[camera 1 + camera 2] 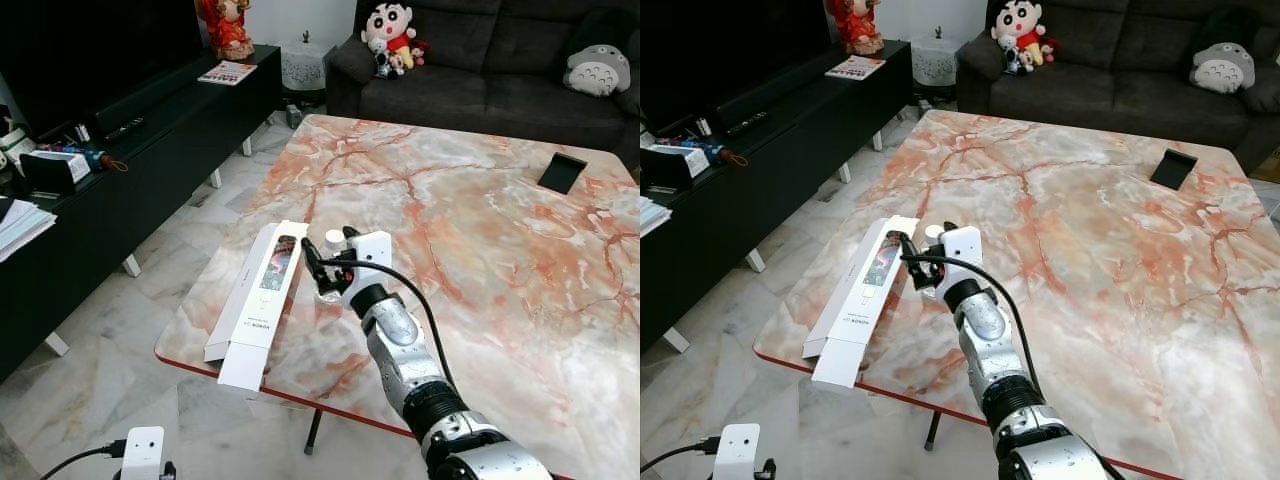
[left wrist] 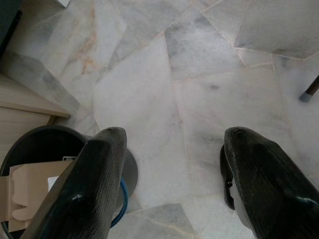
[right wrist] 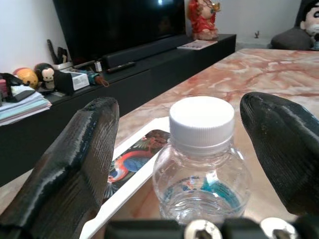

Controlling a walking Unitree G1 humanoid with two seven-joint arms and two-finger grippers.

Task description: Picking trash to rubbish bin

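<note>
Marble table (image 1: 480, 230) fronts a dark sofa (image 1: 500, 60); right gripper (image 3: 184, 144), fingers spread, brackets an ungrasped upright bottle (image 3: 202, 159) beside a white box (image 1: 262, 300) overhanging the near edge. Left gripper (image 2: 174, 179) hangs open over floor tiles (image 2: 199, 74).

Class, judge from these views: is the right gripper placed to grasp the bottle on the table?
Probably yes. The right gripper is open, with the bottle upright between its fingers and nothing blocking; the box lies beside it.
</note>
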